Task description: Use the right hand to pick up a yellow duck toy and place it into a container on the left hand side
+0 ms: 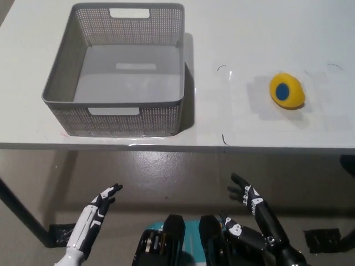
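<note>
A yellow duck toy with a blue round patch lies on the white table at the right. A grey mesh basket stands empty on the table's left part. My black right hand hovers below the table's front edge, open, fingers spread, well short of the duck. My white left hand rests low at the left, also open and holding nothing, beneath the basket's front.
The table's front edge runs across the picture above both hands. A dark table leg slants at the lower left. Grey floor lies beneath.
</note>
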`<state>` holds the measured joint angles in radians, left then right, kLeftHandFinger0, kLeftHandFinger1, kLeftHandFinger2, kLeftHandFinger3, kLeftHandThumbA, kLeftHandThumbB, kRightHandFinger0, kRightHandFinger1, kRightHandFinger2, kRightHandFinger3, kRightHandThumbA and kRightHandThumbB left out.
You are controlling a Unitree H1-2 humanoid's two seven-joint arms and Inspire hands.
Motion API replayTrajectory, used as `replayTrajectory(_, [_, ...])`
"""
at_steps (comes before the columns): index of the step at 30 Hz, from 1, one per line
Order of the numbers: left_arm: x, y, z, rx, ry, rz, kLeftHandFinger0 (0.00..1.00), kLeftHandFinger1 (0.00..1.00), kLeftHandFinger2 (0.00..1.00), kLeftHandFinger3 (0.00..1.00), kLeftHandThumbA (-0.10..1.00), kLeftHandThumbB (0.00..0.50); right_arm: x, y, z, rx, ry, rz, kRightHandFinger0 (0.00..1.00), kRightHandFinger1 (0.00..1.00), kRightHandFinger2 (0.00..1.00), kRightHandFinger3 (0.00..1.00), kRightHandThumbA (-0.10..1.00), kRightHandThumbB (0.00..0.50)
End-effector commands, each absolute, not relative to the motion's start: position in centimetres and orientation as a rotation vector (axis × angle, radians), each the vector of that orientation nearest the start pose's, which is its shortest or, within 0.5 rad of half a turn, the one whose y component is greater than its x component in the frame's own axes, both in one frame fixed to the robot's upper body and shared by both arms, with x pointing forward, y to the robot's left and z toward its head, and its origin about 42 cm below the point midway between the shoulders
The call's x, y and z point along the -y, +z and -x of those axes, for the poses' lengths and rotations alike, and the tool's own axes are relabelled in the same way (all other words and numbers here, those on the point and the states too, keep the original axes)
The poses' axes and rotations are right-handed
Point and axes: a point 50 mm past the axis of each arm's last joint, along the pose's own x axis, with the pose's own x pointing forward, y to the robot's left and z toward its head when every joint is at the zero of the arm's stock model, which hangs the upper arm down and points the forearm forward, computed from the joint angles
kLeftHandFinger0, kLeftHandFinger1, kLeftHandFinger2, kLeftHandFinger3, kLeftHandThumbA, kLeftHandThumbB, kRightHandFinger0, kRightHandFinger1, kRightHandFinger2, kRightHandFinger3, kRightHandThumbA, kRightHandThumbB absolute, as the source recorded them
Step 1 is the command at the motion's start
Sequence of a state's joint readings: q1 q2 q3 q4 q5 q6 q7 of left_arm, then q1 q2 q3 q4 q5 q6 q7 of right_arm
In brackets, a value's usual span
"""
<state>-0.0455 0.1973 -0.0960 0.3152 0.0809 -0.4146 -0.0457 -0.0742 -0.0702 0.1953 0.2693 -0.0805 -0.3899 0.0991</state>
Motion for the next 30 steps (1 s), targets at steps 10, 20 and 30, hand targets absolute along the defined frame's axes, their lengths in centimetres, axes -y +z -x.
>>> replayTrajectory(10, [-25.6,7.3,-29.8,0.239,-0.223,-0.242,1.00,1.00,1.00,1.00,1.00,0.500,21.6,19.2,-27.1,0.718,0.034,0.166,0.76,0.79,0.94,1.00,0.52,0.201])
replayTrajectory(20, [-25.6,7.4,-29.8,0.244,-0.207,-0.217,0.97,1.00,1.00,1.00,1.00,0.500,25.9,28.5,-30.9,0.771,-0.022,0.562,1.00,1.00,1.00,1.00,0.83,0.407])
replayTrajectory(30, [-26.0,7.1,-29.2,0.232,-0.204,-0.213,0.95,1.00,1.00,1.00,1.00,0.500,27.7,36.5,-41.5,0.649,-0.018,0.779,1.00,1.00,1.00,1.00,0.88,0.408])
